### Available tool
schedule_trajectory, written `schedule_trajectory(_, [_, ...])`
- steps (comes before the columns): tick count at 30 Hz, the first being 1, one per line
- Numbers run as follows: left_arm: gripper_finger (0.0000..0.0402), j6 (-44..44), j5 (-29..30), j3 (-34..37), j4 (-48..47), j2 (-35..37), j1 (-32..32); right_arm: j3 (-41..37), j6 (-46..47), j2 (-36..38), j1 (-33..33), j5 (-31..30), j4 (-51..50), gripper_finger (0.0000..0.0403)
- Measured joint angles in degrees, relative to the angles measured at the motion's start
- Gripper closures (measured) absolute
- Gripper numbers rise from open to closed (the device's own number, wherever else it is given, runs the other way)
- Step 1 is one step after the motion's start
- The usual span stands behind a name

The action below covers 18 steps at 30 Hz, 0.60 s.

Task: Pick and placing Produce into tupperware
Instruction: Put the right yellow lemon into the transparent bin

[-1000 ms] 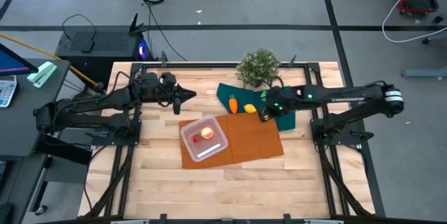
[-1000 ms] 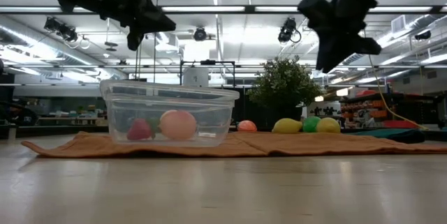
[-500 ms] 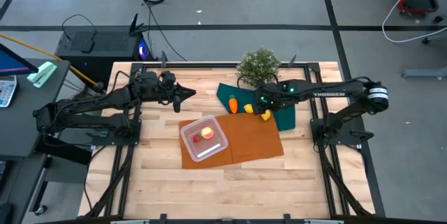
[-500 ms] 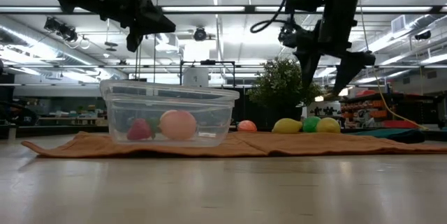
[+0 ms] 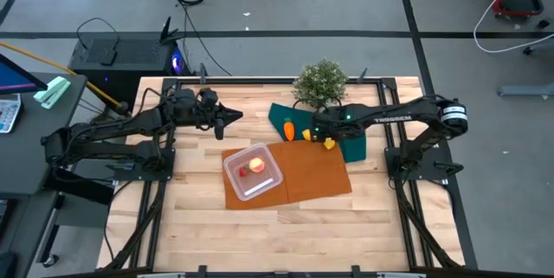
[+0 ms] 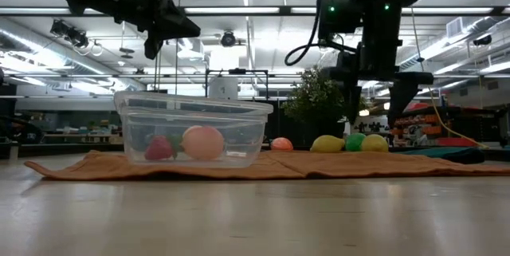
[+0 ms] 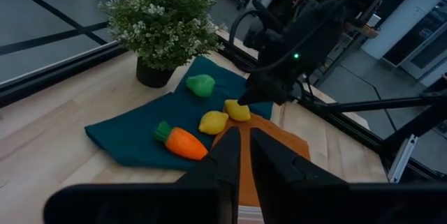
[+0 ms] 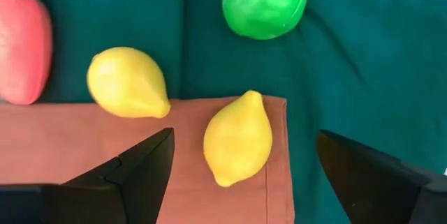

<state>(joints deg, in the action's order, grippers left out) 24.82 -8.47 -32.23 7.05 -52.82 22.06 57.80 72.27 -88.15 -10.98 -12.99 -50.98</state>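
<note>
Right wrist view puts your right gripper (image 8: 241,165) with its two dark fingers spread wide, holding nothing, hovering straight above a yellow plastic lemon (image 8: 237,139) that lies between them at the corner of the orange cloth (image 8: 140,175). Just beside that lemon sits a second yellow lemon (image 8: 127,82), straddling the edge where the orange cloth meets the dark green cloth (image 8: 349,70). Farther out from your fingers you have the round green toy fruit (image 8: 265,2) on the green cloth, and the orange toy carrot (image 8: 24,46) at the far side of the second lemon.

From overhead, your right gripper (image 5: 318,129) hangs over this cluster, close to the bushy grey-green potted plant (image 5: 319,82). The clear square plastic tupperware (image 5: 254,171) rests on the orange cloth, well apart from the gripper toward the left arm; it holds a pale peach-red round fruit (image 6: 202,142) and a small red piece (image 6: 158,147).

Your left gripper (image 5: 232,119) waits raised above the wooden table (image 5: 199,226), beyond the tupperware, its fingers drawn almost together and gripping nothing.
</note>
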Motion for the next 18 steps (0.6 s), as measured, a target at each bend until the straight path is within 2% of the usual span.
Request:
schedule_trajectory(10, [0.0374,-0.1,0.0,0.0,0.0,0.0,0.0,0.0,2.1,-4.4,0.0,0.0,0.5,0.0091])
schedule_trajectory(18, [0.0362,-0.2,0.0,0.0,0.0,0.0,0.0,0.0,3.2,-7.6,0.0,0.0,0.8,0.0092])
